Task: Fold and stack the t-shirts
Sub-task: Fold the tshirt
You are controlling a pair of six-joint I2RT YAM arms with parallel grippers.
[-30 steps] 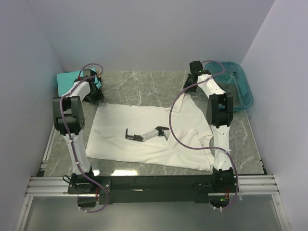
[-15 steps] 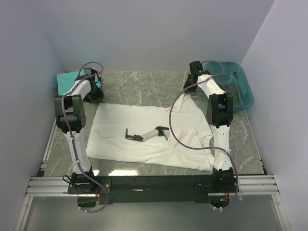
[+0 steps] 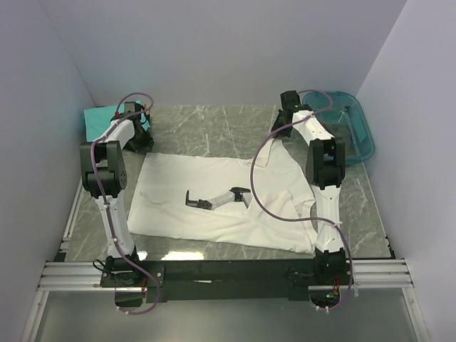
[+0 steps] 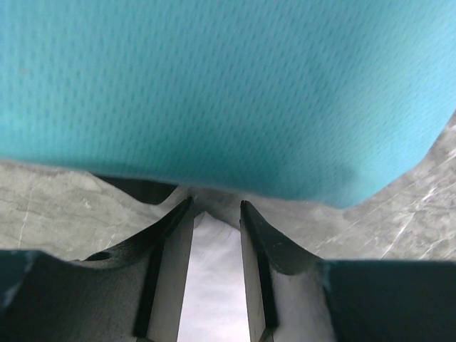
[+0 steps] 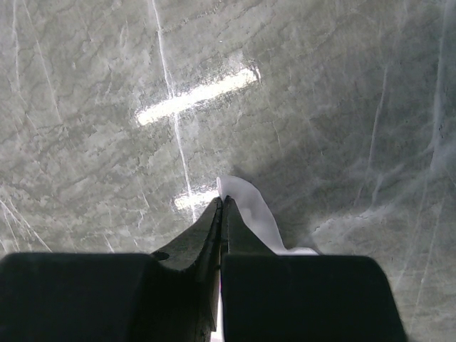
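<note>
white cloth t-shirt with robot-arm print [image 3: 178, 203] lies flat on the grey marble table [image 3: 214, 128], long axis left-right. right gripper [image 5: 221, 203] pressed together on its far right corner. left gripper [image 4: 216, 206] narrowly spread over the far left corner, teal cloth t-shirt [image 4: 228, 85] just beyond.

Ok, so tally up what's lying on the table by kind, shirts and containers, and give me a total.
T-shirts: 2, the white t-shirt spread flat and the teal t-shirt at the far left corner.
Plastic tubs: 1, the translucent teal tub at the far right.
Total: 3
</note>
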